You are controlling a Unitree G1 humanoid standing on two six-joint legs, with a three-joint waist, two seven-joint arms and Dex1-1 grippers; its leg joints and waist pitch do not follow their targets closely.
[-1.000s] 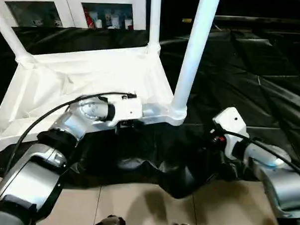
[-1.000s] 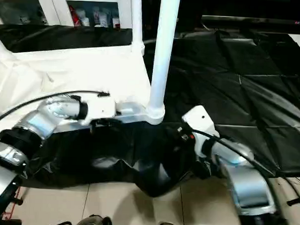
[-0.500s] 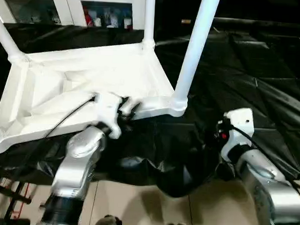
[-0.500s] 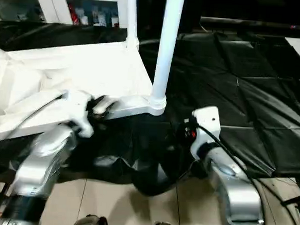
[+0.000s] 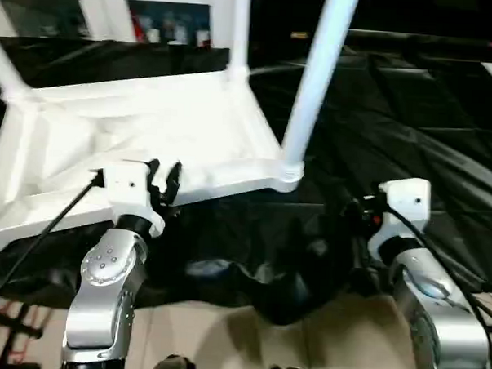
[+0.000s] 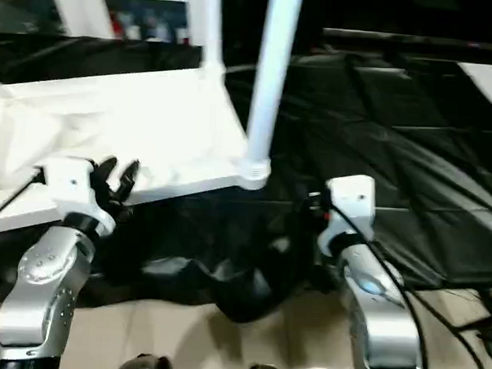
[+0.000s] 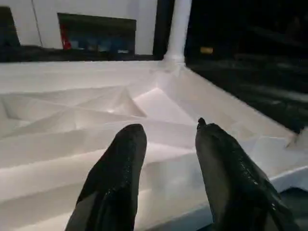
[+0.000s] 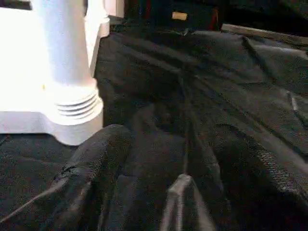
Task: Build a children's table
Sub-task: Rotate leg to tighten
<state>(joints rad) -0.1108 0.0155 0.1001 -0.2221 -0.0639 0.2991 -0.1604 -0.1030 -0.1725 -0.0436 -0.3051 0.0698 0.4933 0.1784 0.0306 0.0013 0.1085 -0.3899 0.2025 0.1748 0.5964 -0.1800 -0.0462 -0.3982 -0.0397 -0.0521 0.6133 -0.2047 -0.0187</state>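
Note:
The children's table lies upside down: its white ribbed tabletop (image 5: 151,123) rests on the black cloth. White legs stand up from the near right corner socket (image 5: 289,176), the far right corner (image 5: 240,37) and the far left corner (image 5: 4,69). My left gripper (image 5: 163,174) points level and forward over the tabletop's near rim. It is open, its black fingers (image 7: 126,159) spread over the rim with nothing between them. My right gripper (image 8: 171,144) hovers low over the cloth, just right of the near right leg (image 8: 65,43). It is open and holds nothing.
The black-draped work table (image 5: 412,118) stretches right and back, and its cloth sags in folds (image 5: 274,284) over the front edge between my arms. Pale floor tiles (image 5: 222,347) lie below. White cabinets with a glass shelf (image 5: 167,22) stand behind.
My left gripper has come off the tabletop's near rim, slid left along it and turned fingers-forward, with its jaws wider. The right arm shifted slightly right. The camera view has tilted a little.

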